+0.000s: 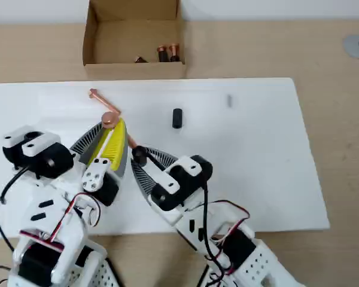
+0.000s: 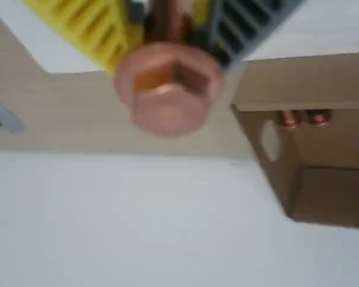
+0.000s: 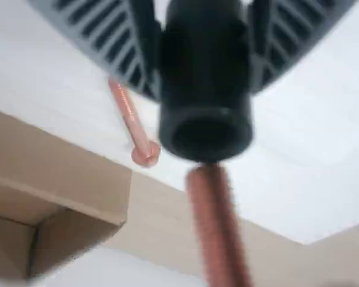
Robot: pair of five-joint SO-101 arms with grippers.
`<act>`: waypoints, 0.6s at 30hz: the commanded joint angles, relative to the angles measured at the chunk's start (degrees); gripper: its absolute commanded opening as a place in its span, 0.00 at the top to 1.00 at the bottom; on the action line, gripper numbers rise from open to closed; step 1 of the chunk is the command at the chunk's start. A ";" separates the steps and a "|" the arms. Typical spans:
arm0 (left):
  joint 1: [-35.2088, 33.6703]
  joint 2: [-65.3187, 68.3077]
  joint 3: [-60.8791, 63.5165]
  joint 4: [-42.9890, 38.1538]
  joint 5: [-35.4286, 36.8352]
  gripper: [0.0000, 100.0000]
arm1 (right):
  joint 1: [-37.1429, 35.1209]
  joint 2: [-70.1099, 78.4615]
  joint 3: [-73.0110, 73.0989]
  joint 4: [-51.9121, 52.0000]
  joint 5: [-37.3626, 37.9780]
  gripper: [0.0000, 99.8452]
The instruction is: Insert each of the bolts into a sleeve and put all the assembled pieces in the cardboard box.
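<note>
My left gripper (image 1: 112,123), with one yellow and one grey finger, is shut on a copper bolt (image 1: 110,119) just below its hex head (image 2: 167,89). The bolt's shank (image 3: 218,227) points at the open end of a black sleeve (image 3: 206,89), and its tip sits right at the mouth. My right gripper (image 1: 139,154) is shut on that sleeve (image 1: 139,155). A second bolt (image 1: 102,99) and a second black sleeve (image 1: 177,118) lie loose on the white mat. The cardboard box (image 1: 96,42) at the back holds assembled pieces (image 1: 166,54).
The white mat (image 1: 257,167) covers the wooden table. The box (image 2: 311,179) stands just behind the mat's far edge. A grey disc (image 1: 358,46) is set into the table at the far right. The mat's right half has free room.
</note>
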 commanded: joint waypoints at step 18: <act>-3.08 -2.59 -1.85 -5.36 0.44 0.99 | -1.10 -8.75 -0.13 2.11 -0.53 0.99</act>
